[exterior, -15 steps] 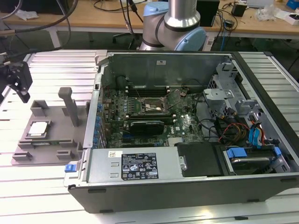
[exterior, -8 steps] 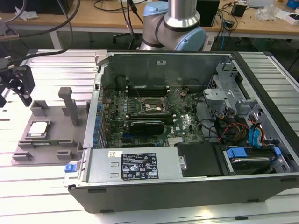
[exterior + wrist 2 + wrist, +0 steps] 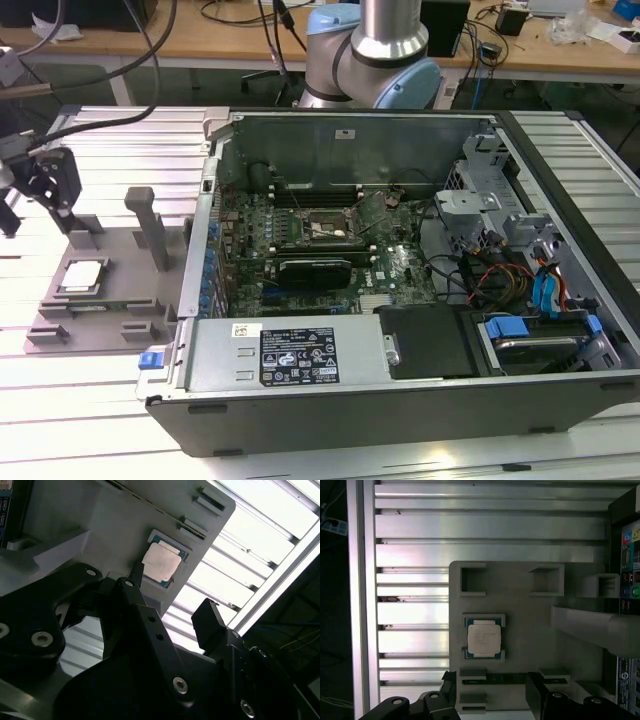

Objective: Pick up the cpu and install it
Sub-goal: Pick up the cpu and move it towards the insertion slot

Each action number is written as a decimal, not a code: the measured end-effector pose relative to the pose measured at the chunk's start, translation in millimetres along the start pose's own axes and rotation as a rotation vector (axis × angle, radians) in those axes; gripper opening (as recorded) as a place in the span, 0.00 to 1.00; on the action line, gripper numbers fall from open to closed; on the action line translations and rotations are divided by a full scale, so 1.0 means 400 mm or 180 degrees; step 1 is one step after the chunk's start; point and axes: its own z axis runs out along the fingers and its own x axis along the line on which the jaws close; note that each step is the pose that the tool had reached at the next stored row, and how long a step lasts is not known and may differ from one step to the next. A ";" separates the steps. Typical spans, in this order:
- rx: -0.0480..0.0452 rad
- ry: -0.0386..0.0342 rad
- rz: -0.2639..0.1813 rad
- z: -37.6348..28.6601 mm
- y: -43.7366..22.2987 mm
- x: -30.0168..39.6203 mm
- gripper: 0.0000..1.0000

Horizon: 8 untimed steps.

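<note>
A silver arm [image 3: 385, 35] with pale-blue joint caps [image 3: 418, 85] carries a matte-black gripper [image 3: 170, 592], seemingly steel-coloured screws [image 3: 179, 684].

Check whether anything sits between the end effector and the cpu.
Nothing visible does. The cpu lies uncovered in its recess on the grey tray, and the open end effector hangs over the tray with bare space between; the upright post stands aside.

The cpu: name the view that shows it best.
The first wrist view: the cpu sits square-on and unobstructed in its grey tray. The second wrist view shows it slanted; the exterior view, small and oblique.
</note>
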 end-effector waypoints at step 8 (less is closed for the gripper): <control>0.0000 -0.0001 -0.0008 0.041 0.002 -0.004 0.66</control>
